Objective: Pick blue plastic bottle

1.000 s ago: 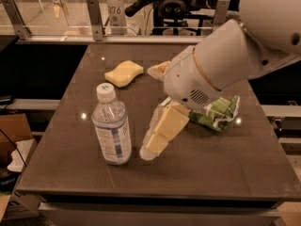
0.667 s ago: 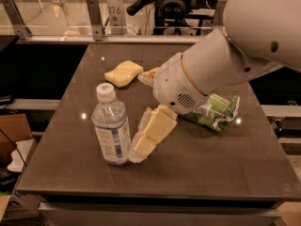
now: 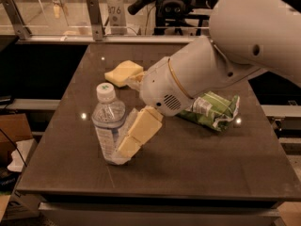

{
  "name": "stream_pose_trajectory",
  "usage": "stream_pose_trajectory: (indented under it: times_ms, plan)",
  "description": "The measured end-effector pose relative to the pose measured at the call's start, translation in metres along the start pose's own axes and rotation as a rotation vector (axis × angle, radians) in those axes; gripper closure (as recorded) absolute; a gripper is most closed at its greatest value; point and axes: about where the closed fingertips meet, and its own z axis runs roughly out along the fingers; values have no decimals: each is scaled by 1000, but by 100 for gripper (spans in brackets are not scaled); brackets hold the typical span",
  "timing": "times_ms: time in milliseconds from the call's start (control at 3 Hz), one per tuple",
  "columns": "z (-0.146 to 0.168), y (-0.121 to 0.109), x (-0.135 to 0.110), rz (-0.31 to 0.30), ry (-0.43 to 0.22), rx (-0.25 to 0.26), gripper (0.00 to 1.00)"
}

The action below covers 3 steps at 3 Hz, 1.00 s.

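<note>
Dim, warm light leaves small glints on the dark table (image 3: 188,171) near the end effector (image 3: 121,147) beside the bottle (image 3: 108,121).

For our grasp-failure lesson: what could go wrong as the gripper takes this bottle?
The gripper sits low against the upright blue plastic bottle; a sideways nudge might tip it. Its ribbed wall may slip or buckle. The arm lies close over the green snack bag and could drag it.

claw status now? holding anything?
Claw: down at the blue plastic bottle, right beside it; wide open, not holding anything yet.
</note>
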Motion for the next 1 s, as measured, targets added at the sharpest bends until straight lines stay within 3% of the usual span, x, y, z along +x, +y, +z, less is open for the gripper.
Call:
stream_pose_trajectory:
  times_ms: [333, 1000]
  plan:
    - [9, 4, -9, -1, -37, -8, 16]
    - [7, 6, -22, -12, -92, -13, 63]
